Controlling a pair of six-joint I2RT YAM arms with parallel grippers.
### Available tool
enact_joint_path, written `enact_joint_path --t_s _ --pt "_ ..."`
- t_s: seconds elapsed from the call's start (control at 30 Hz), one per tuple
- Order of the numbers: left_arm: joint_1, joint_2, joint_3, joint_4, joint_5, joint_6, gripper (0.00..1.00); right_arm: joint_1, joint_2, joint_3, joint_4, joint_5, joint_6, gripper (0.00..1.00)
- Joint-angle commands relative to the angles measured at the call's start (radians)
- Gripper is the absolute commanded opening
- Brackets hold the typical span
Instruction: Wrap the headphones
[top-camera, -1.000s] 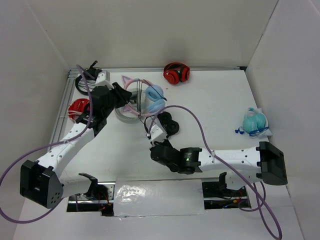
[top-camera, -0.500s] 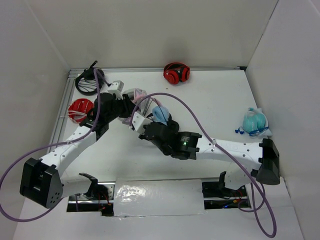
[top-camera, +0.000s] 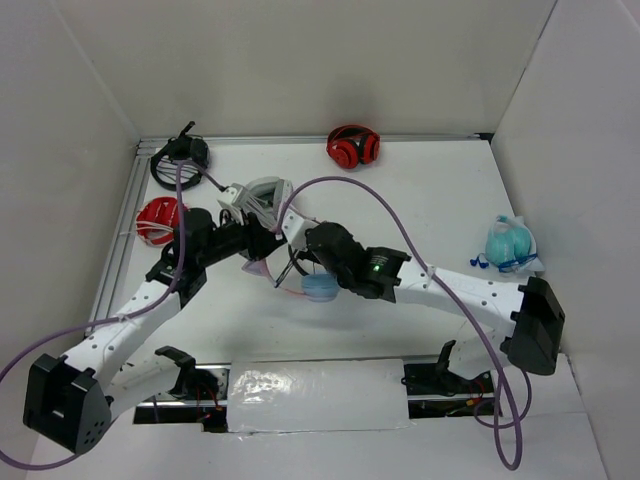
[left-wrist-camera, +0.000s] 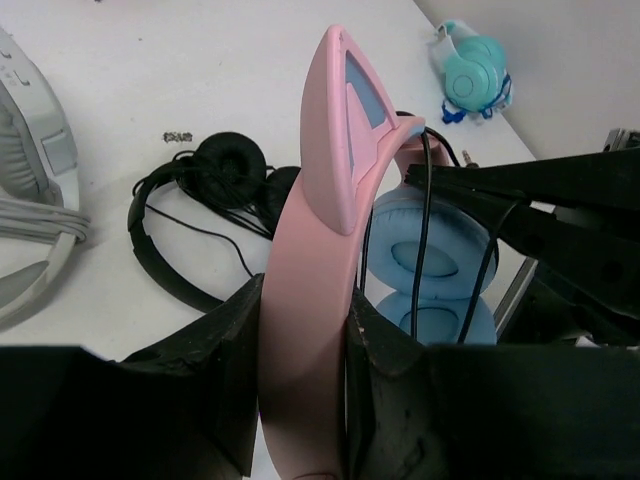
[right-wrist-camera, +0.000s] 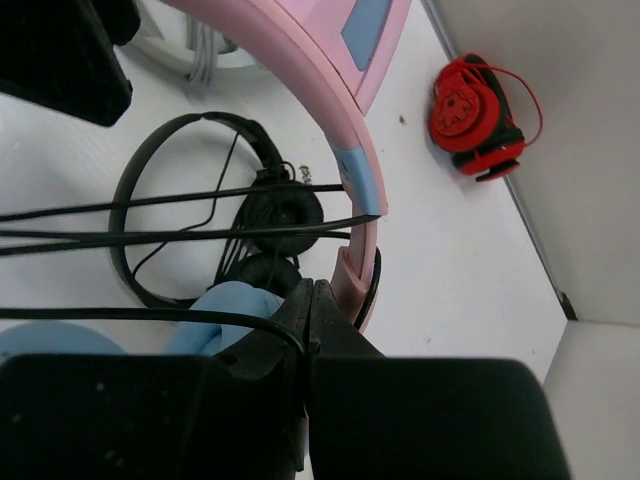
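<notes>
The headphones hang in the air over the middle of the table, light blue ear cups (top-camera: 320, 288) lowest. My left gripper (top-camera: 257, 257) is shut on the pink headband (left-wrist-camera: 305, 250), just below a cat ear (left-wrist-camera: 340, 130). The ear cups (left-wrist-camera: 435, 250) hang beyond it with the dark cable (left-wrist-camera: 425, 220) running across them. My right gripper (top-camera: 291, 268) sits next to the cups, shut on the cable (right-wrist-camera: 200, 316). Its tips (right-wrist-camera: 312, 295) are pressed together beside the headband's end (right-wrist-camera: 355, 270). Several cable strands (right-wrist-camera: 180, 236) stretch tight to the left.
A small black on-ear pair (left-wrist-camera: 200, 210) lies on the table under the headphones. A white-grey pair (top-camera: 258, 195) is behind them. Red pairs lie at the back (top-camera: 352, 147) and at the left edge (top-camera: 157, 218). A teal pair (top-camera: 510, 243) is at the right, a black coil (top-camera: 178, 160) at the back left.
The left arm has carried the headphones from the back middle toward the near side; the blue cups now hang lower in view. The right gripper swung in close and round the cups with the cable.
</notes>
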Motion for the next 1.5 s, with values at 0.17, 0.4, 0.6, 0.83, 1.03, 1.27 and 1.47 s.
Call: enact_joint_path --t_s 0.17,0.4,0.6,0.83,1.03,1.27,1.47 --pt "-0.006 0.037 -0.057 0.052 0.237 0.031 0.0 -0.078 -0.173 -0.074 -0.053 -0.228 -0.099 0.06" --pt "-0.009 0.094 -0.081 0.088 0.374 0.034 0.0 -0.081 -0.182 -0.125 -0.081 -0.263 -0.073 0.14" --pt "-0.009 0.093 -0.093 0.04 0.362 0.007 0.0 -0.084 -0.139 -0.079 -0.134 -0.256 -0.034 0.22" --pt "-0.009 0.034 -0.125 -0.026 0.291 -0.024 0.0 -0.079 -0.081 -0.055 -0.119 -0.332 0.01 0.27" --pt "-0.009 -0.002 -0.123 -0.057 0.299 -0.039 0.0 -0.081 -0.024 -0.041 -0.088 -0.318 0.036 0.29" --pt "-0.008 -0.045 -0.084 -0.102 0.288 -0.023 0.0 -0.082 0.03 -0.044 -0.071 -0.412 0.076 0.3" --pt "-0.008 -0.075 -0.076 -0.106 0.296 -0.016 0.0 -0.099 0.01 -0.099 -0.03 -0.396 0.105 0.3"
